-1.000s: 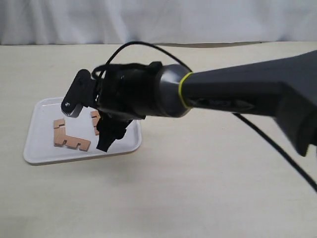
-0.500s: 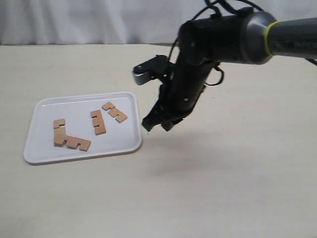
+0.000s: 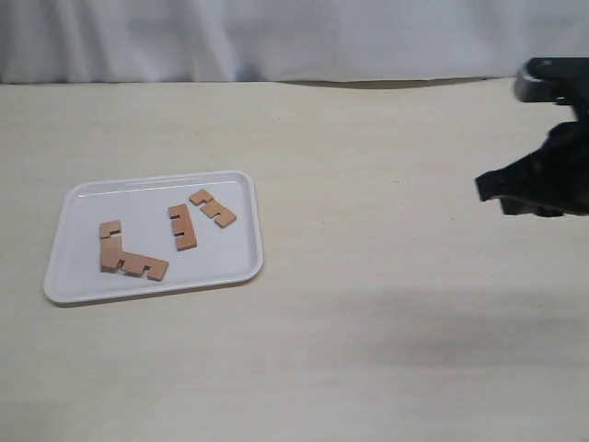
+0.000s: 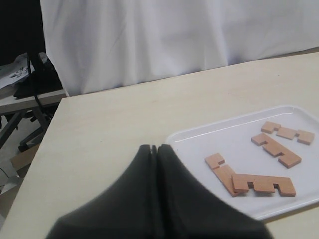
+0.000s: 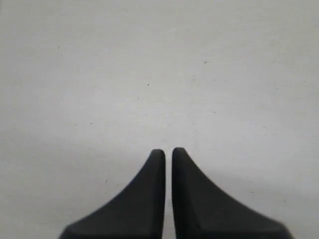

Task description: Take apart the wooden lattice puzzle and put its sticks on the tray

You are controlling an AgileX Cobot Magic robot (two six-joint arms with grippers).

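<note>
We see only part of the right gripper in the exterior view; the picture's edge cuts off its arm. In the left wrist view the left gripper hides part of the tray rim, and the edge crops one side. Where two sticks meet, we cannot tell which lies on top.

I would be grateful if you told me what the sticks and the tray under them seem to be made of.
The sticks look like wood: matte reddish-brown, flat, with square-cut notches; no grain is resolvable. The tray looks like white plastic: smooth, slightly glossy, with rounded corners and a low rim, though coated metal cannot be excluded.
</note>
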